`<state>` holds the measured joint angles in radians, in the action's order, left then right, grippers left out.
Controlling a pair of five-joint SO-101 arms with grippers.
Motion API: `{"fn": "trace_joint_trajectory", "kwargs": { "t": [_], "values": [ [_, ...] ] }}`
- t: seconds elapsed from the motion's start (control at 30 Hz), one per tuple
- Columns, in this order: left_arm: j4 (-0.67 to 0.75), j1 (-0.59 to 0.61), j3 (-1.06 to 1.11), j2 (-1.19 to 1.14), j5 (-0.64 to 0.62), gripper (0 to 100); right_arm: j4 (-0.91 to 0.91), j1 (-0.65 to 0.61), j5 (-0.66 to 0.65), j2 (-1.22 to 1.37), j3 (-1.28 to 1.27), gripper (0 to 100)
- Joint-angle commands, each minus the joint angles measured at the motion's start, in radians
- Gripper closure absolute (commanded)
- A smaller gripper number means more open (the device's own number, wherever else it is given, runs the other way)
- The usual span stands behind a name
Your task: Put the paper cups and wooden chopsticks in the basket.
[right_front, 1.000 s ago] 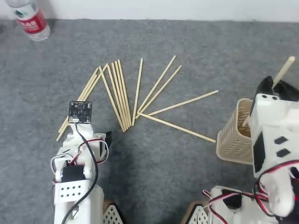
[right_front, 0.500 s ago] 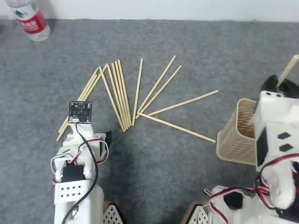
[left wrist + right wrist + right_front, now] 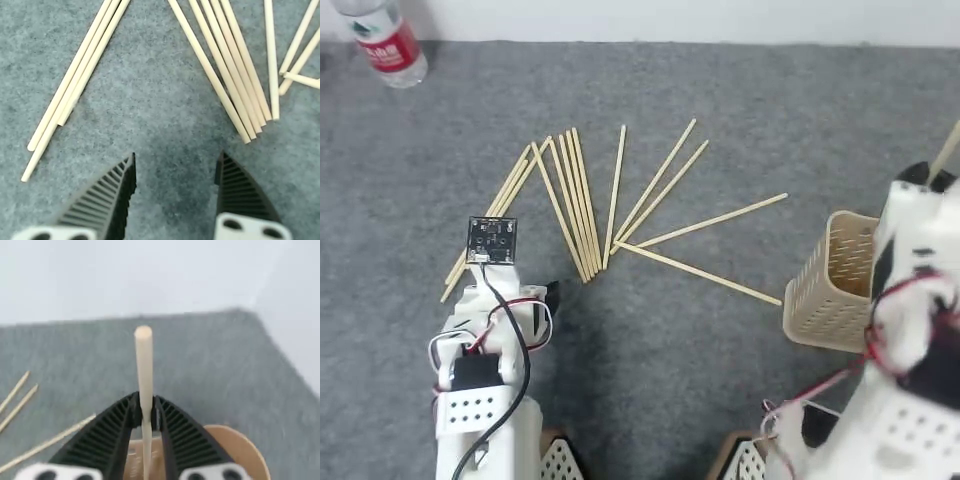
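The right pincer (image 3: 145,412) pinches one upright chopstick (image 3: 144,365) above the basket (image 3: 820,300) while the left pincer (image 3: 175,162) hangs spread over the desk (image 3: 770,100) near the loose chopsticks (image 3: 580,200); released tilted, the stick may catch the basket's edge and fall outside.

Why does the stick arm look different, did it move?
Yes. In the high view, the right gripper and its chopstick shifted rightward over the basket.

table (image 3: 770,100) covered in grey felt-like carpet, matt and fuzzy. chopsticks (image 3: 582,205) bare pale wood, smooth, matt. basket (image 3: 830,290) beige slotted plastic, dull sheen. left pincer (image 3: 177,156) and right pincer (image 3: 146,405) black ribbed plastic, matt, on white plastic bodies. bottle (image 3: 382,40) clear glossy plastic.
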<state>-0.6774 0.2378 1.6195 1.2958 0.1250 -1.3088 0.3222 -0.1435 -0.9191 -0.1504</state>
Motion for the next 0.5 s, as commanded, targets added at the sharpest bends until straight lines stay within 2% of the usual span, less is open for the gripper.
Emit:
{"fn": "trace_joint_trajectory", "kwargs": {
  "t": [0.0,0.17,0.47],
  "values": [
    [0.017,-0.009,-0.004,0.011,-0.003,76,0.139,0.007,-0.026,-0.202,-0.201,99.2],
    [0.017,-0.009,-0.004,0.011,-0.003,76,0.219,0.007,-0.089,-0.36,-0.419,99.2],
    [0.017,-0.009,-0.004,0.011,-0.003,76,0.223,0.007,-0.081,-0.364,-0.502,99.2]
  ]
}}
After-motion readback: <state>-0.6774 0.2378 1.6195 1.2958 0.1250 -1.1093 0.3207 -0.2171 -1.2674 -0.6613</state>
